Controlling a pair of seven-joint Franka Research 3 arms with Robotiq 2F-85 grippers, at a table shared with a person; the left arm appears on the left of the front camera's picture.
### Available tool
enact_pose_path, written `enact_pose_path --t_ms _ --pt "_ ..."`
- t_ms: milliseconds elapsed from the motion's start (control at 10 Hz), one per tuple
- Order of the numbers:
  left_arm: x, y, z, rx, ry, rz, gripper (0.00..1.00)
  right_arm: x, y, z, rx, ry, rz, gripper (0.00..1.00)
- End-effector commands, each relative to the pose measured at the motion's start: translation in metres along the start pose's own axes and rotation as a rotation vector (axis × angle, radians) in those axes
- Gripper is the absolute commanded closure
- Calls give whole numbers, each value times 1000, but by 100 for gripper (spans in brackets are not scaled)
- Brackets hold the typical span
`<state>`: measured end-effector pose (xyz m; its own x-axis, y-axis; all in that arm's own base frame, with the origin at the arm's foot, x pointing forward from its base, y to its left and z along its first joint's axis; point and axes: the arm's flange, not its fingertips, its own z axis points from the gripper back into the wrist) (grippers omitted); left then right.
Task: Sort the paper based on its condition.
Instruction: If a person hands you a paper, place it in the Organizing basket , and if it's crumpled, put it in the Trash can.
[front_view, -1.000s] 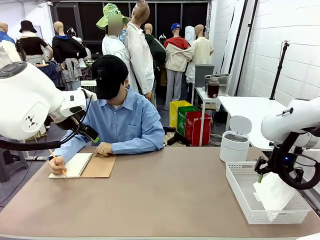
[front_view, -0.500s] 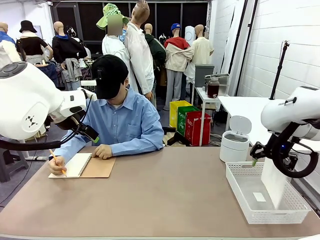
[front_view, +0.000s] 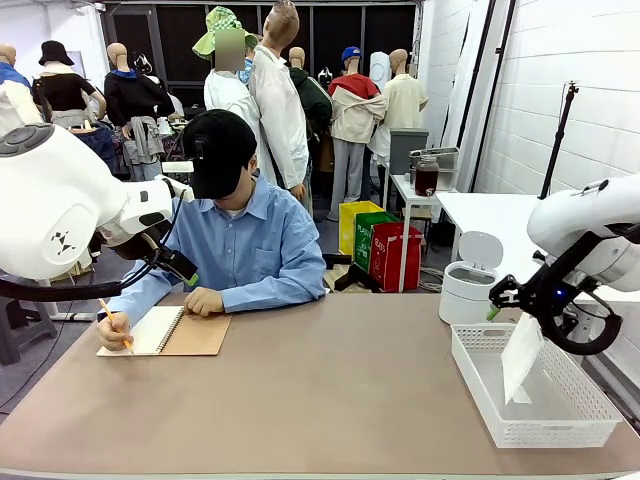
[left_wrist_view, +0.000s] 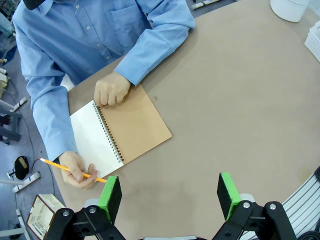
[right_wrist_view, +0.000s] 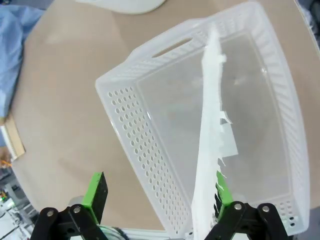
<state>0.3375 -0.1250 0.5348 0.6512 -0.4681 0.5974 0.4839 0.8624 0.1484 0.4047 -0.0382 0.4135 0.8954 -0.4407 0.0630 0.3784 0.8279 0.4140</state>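
right gripper (right_wrist_view: 157, 197): jaws wide, paper (right_wrist_view: 210, 145) leans on one pad | paper hangs over white basket (front_view: 480, 375), far right | left gripper (left_wrist_view: 170, 192): wide, empty

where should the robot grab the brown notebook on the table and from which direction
Judging by its pose, grip the spiral notebook at the free corner of its kraft cover, coming from the open table side. It lies flat and open, and the person's hands hold the far edge and the white page.
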Motion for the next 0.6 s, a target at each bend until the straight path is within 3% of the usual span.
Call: enact_pose_path --t_ms 0,300,500 --pt "-1 0 0 -2 5 0 0 3 -14 -34 40 77 6 0" --pt "-1 0 0 -2 5 0 0 3 -23 -68 -65 152 9 0" --pt "-1 0 0 -2 5 0 0 3 -22 -69 -149 109 12 0"
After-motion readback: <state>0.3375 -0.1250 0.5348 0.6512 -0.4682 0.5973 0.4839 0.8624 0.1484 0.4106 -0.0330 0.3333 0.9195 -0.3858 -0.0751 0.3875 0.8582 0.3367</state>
